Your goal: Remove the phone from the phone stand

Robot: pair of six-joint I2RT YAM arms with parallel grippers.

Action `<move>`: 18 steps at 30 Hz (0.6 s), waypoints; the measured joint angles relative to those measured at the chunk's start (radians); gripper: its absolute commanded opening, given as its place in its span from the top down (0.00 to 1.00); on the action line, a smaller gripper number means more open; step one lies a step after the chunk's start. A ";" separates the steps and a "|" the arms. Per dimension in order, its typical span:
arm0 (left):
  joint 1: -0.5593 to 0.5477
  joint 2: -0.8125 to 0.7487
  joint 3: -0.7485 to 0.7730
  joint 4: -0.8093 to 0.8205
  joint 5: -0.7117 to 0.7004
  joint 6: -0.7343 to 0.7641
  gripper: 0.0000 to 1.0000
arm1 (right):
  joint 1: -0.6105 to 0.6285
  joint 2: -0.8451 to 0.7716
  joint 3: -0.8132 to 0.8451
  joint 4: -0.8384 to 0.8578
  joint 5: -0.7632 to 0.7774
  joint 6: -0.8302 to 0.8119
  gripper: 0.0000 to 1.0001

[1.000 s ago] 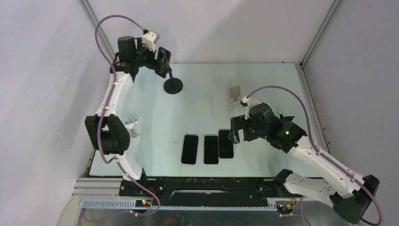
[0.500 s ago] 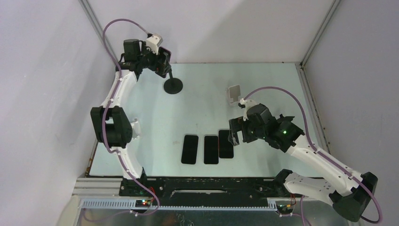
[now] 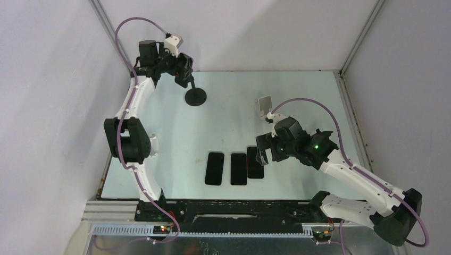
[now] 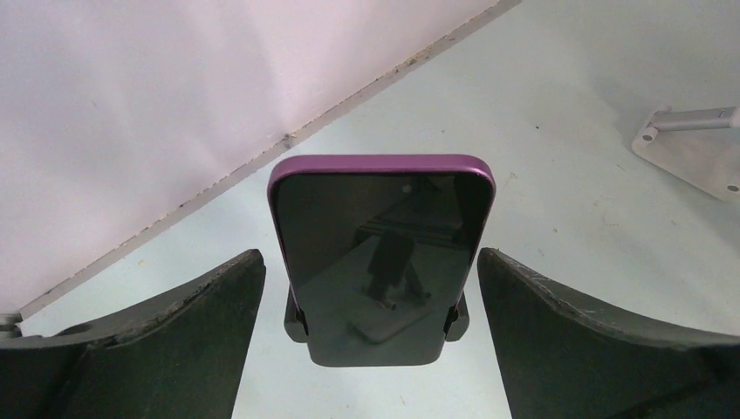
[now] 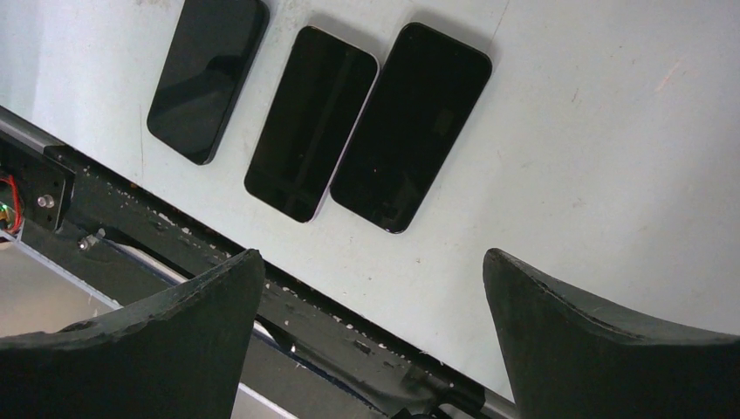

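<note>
Work at the far-left corner of the desk (image 3: 298,95): mind the phone stand (image 3: 195,96), centre on the upright phone (image 4: 381,253) cradled there, close the left gripper (image 4: 368,262), now spread wide and untouching, evenly on its purple edges, and lift straight.

— Far left?
— Upright phone (image 4: 381,253) on phone stand (image 3: 195,96), between fingers (image 4: 183,323) of left gripper (image 4: 371,288) (gap either side).
— Nearer?
— Flat side by side, near centre, three phones (image 3: 239,168); right gripper (image 5: 371,279) above the rightmost. Behind, right of centre, small stand (image 3: 264,105).
</note>
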 measured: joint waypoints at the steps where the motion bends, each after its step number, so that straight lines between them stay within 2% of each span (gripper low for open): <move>1: 0.000 0.002 0.003 0.000 0.001 0.000 0.00 | 0.000 0.003 0.000 0.000 -0.005 0.000 0.02; 13: 0.009 0.068 0.042 0.000 0.023 -0.017 0.01 | 0.006 0.035 0.000 0.008 -0.034 -0.001 0.02; 15: 0.016 0.076 0.049 0.000 0.037 -0.026 0.04 | 0.006 0.038 0.000 0.008 -0.035 -0.002 0.02; 18: 0.023 0.077 0.049 0.001 0.046 -0.035 0.15 | 0.006 0.042 0.000 0.011 -0.039 -0.003 0.02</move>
